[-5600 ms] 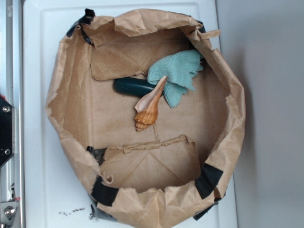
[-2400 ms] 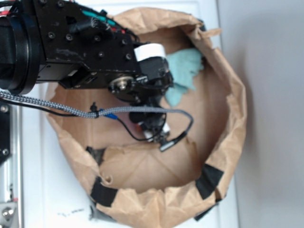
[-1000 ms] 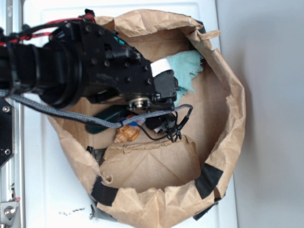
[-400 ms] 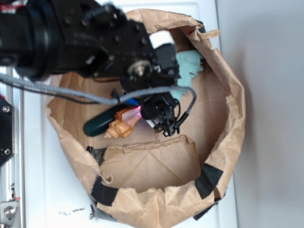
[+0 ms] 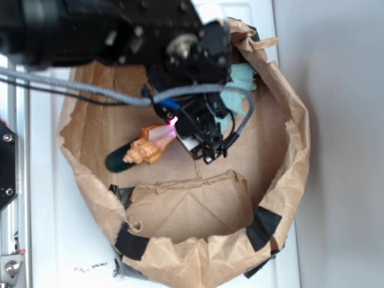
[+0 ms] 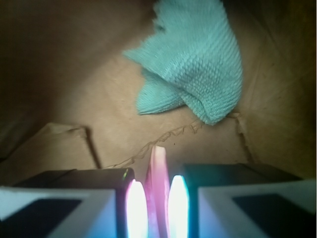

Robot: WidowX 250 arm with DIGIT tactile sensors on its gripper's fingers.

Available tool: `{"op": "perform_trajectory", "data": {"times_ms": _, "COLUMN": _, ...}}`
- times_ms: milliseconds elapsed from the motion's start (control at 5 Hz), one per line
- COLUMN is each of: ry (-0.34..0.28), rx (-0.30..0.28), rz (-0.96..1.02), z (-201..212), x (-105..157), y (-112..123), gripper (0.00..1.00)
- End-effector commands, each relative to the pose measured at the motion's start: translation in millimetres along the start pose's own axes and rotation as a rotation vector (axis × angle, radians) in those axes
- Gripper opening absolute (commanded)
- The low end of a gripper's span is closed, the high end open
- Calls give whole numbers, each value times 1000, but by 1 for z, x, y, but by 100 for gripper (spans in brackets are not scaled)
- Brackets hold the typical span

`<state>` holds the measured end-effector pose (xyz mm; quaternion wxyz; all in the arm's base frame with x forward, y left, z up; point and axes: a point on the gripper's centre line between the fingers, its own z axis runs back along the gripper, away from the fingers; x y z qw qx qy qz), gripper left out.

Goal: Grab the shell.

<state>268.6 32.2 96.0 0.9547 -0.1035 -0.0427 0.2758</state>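
The shell has an orange-tan ridged spire and a pale pink tip. It hangs in my gripper above the floor of the brown paper basin. The jaws are shut on its tapering tip. In the wrist view the pink tip of the shell stands between the two glowing fingers of the gripper. The spire points down and left in the exterior view, over a dark green oblong object.
A teal cloth lies on the paper floor ahead of the jaws; in the exterior view the teal cloth sits at the basin's upper right. The black arm covers the upper left. Crumpled paper walls ring everything.
The arm has risen and shifted toward the top of the exterior view, carrying the shell off the floor. The green object has been pushed to the lower left since the first frame.
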Motion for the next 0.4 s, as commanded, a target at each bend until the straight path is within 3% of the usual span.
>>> {"op": "perform_trajectory", "data": {"times_ms": 0, "ry": -65, "rx": -53, "rz": -6, "z": 38, "x": 11, "y": -2, "gripper": 0}}
{"op": "perform_trajectory", "data": {"times_ms": 200, "ry": -63, "rx": -37, "rz": -6, "z": 39, "x": 10, "y": -4, "gripper": 0}}
